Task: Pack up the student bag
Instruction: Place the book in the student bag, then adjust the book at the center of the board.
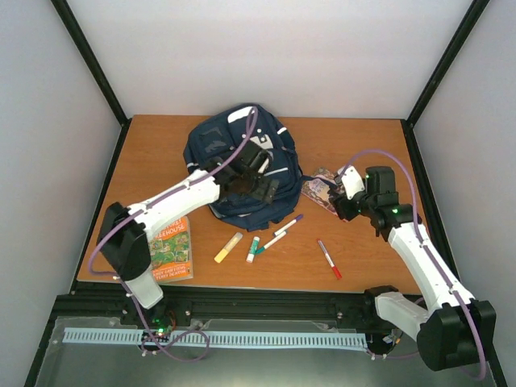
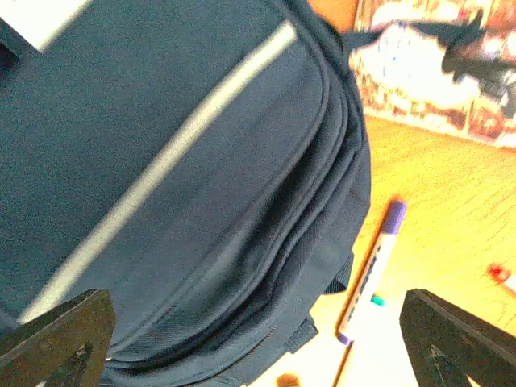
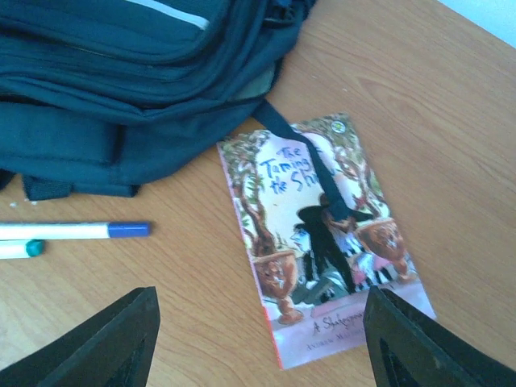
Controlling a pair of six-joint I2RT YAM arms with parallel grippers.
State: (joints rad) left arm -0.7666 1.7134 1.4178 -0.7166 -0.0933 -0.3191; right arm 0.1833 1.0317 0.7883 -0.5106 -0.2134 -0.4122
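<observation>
The student bag (image 1: pixel 211 145), navy blue with thin white stripes, lies at the back middle of the table. My left gripper (image 1: pixel 260 187) hangs over its near side. In the left wrist view it (image 2: pixel 258 347) stands wide open above the bag's (image 2: pixel 161 161) zipped seams, with nothing between the fingers. My right gripper (image 1: pixel 343 208) is open over a paperback book (image 1: pixel 322 192) just right of the bag. The right wrist view shows the book (image 3: pixel 322 242) flat on the wood, the open gripper (image 3: pixel 258 347) above its lower end, the bag (image 3: pixel 121 81) at upper left, and a dark strap (image 3: pixel 322 173) lying across the cover.
A second book (image 1: pixel 172 248) lies at front left near the left arm. In front of the bag are scattered a yellow marker (image 1: pixel 228 247), a green-capped marker (image 1: pixel 252 249), a purple-capped marker (image 1: pixel 289 225) and a red marker (image 1: pixel 329 259). Black frame posts border the table.
</observation>
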